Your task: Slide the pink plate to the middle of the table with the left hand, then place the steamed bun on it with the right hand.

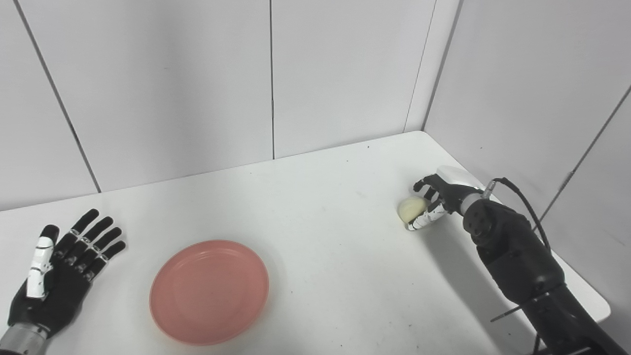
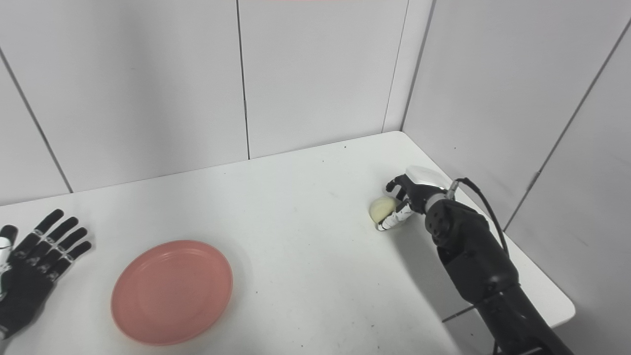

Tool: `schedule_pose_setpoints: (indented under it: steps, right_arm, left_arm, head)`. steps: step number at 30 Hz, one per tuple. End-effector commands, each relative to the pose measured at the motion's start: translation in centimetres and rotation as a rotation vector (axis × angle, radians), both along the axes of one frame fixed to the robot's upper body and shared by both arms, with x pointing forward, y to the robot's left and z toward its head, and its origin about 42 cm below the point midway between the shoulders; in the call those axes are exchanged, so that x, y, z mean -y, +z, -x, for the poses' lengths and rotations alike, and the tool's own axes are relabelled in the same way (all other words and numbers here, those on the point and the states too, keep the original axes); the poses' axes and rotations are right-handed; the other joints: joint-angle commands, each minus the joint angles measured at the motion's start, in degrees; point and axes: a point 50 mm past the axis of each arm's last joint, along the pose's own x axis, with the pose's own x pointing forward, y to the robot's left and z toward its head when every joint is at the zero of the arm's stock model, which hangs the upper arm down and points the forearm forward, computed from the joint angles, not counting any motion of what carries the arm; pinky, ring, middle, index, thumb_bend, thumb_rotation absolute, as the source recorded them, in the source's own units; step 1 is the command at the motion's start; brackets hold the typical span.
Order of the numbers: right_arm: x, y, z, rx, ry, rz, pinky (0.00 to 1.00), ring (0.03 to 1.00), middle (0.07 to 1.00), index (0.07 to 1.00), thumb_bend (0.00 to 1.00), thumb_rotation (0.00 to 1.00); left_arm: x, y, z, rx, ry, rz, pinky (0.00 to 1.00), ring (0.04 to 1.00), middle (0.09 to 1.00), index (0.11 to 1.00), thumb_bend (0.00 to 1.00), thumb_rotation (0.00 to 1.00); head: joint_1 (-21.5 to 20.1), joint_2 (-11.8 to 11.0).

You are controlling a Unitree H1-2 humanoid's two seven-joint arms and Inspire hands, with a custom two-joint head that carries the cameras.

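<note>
The pink plate (image 1: 209, 291) lies flat on the white table (image 1: 320, 207), left of the middle and near the front edge. My left hand (image 1: 61, 268) is open with fingers spread, resting left of the plate and apart from it. The pale steamed bun (image 1: 411, 209) sits at the right side of the table. My right hand (image 1: 434, 199) is curled around the bun, fingers over its far side and thumb under its near side. The bun looks to be at table level. It also shows in the right eye view (image 2: 381, 209).
Grey wall panels (image 1: 271, 74) close in the table at the back and right. The table's right edge (image 1: 596, 296) runs just beside my right arm (image 1: 517, 261). Bare tabletop lies between the plate and the bun.
</note>
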Motion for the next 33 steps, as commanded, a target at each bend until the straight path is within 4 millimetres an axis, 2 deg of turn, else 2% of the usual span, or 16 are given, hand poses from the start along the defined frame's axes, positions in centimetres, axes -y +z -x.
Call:
schedule_pose_setpoints:
  steps: [1,3,7,16,18,21,26,29,30,31,33]
  right_arm:
    - [1.1,2.1,-0.4,0.079,0.012,0.054,0.36,0.443,0.467,0.576,0.58,0.02]
    - [1.2,2.0,-0.4,0.105,0.013,0.049,0.35,0.436,0.441,0.535,0.54,0.01]
    - [1.2,1.8,-0.5,0.131,0.016,0.039,0.30,0.378,0.475,0.494,0.53,0.00]
    - [0.9,1.7,-0.7,0.165,0.021,0.032,0.31,0.390,0.481,0.490,0.53,0.00]
    - [0.6,2.0,-0.7,0.181,0.026,0.025,0.28,0.350,0.479,0.490,0.53,0.00]
    - [0.1,2.5,-0.4,0.213,0.035,0.035,0.36,0.448,0.439,0.523,0.52,0.00]
    - [-1.6,5.1,0.0,0.278,0.109,0.068,0.36,0.439,0.442,0.530,0.52,0.00]
    - [-2.9,6.7,-0.1,0.318,0.178,0.079,0.38,0.460,0.437,0.528,0.52,0.00]
    - [-3.2,7.0,-0.1,0.327,0.200,0.084,0.38,0.456,0.435,0.529,0.52,0.00]
    - [-3.8,7.5,-0.2,0.342,0.233,0.091,0.37,0.447,0.430,0.532,0.52,0.00]
    - [-4.9,8.3,-0.5,0.362,0.281,0.094,0.33,0.405,0.428,0.543,0.51,0.00]
  left_arm:
    - [-1.2,-4.4,2.5,-0.212,0.011,-0.032,0.82,0.851,0.866,0.863,0.70,0.80]
    - [-1.2,-4.4,2.5,-0.213,0.010,-0.029,0.82,0.849,0.863,0.860,0.70,0.80]
    - [-1.1,-4.3,2.5,-0.214,0.010,-0.029,0.82,0.850,0.863,0.859,0.70,0.80]
    - [-0.8,-4.5,2.5,-0.214,0.009,-0.031,0.83,0.855,0.870,0.866,0.70,0.81]
    - [-0.7,-4.5,2.5,-0.210,0.006,-0.031,0.83,0.856,0.870,0.866,0.70,0.81]
    - [-0.3,-4.6,2.7,-0.210,0.004,-0.026,0.84,0.861,0.874,0.869,0.70,0.80]
    - [1.0,-4.5,3.0,-0.187,-0.012,-0.042,0.83,0.856,0.869,0.865,0.69,0.81]
    - [2.5,-4.0,3.5,-0.173,-0.015,-0.054,0.84,0.864,0.878,0.873,0.68,0.82]
    - [2.9,-3.9,3.6,-0.171,-0.014,-0.056,0.85,0.866,0.880,0.874,0.68,0.82]
    - [3.6,-3.6,3.8,-0.165,-0.017,-0.059,0.85,0.871,0.884,0.878,0.67,0.82]
    - [5.0,-3.2,4.1,-0.160,-0.021,-0.067,0.87,0.885,0.898,0.889,0.64,0.87]
  head:
    - [0.0,0.1]
    - [0.1,0.1]
    - [0.1,0.1]
    - [0.9,-0.1]
    - [1.3,-0.2]
    - [2.2,-0.3]
    - [6.7,-0.5]
    - [11.5,-0.5]
    - [11.5,-0.5]
    - [14.8,-0.5]
    - [17.7,-0.4]
